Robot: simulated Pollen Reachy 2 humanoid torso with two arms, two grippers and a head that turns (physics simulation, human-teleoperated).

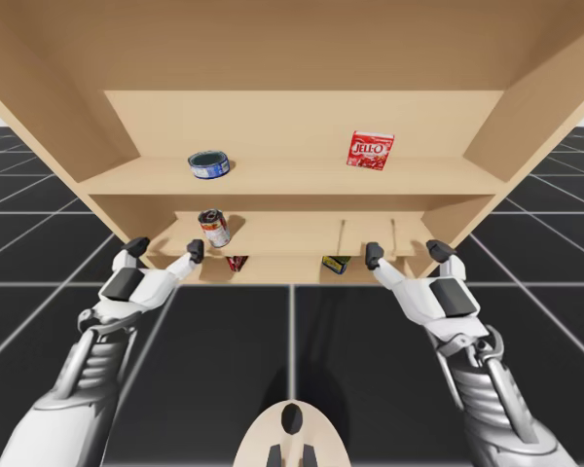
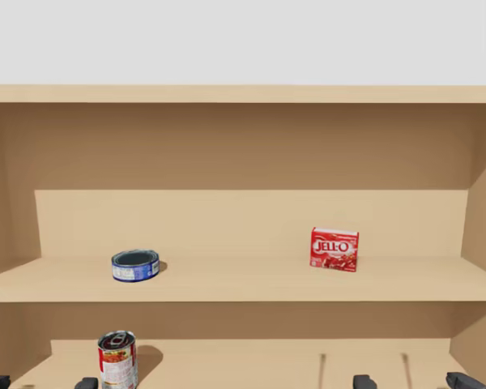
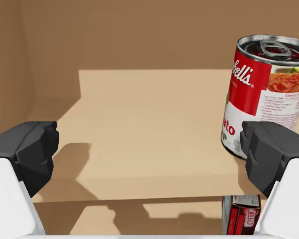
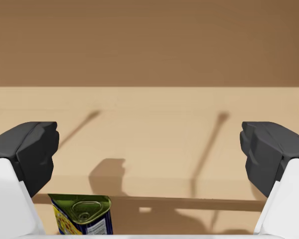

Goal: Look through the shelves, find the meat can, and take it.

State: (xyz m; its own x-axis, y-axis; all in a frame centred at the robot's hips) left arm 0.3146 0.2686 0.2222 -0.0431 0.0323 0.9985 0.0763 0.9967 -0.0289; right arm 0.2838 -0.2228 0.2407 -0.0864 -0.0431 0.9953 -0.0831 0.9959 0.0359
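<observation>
A yellow and blue tin with a ring-pull lid, likely the meat can, stands on the lowest shelf, under the board my right gripper faces; it is also the yellow tin in the high view. My right gripper is open and holds nothing at the front edge of the middle shelf. My left gripper is open too, level with the same shelf. A red and white soup can stands upright just ahead of its one finger, not between them.
The top shelf carries a flat blue can and a red box. A second red box sits on the lowest shelf under the soup can. Wooden side walls close the unit.
</observation>
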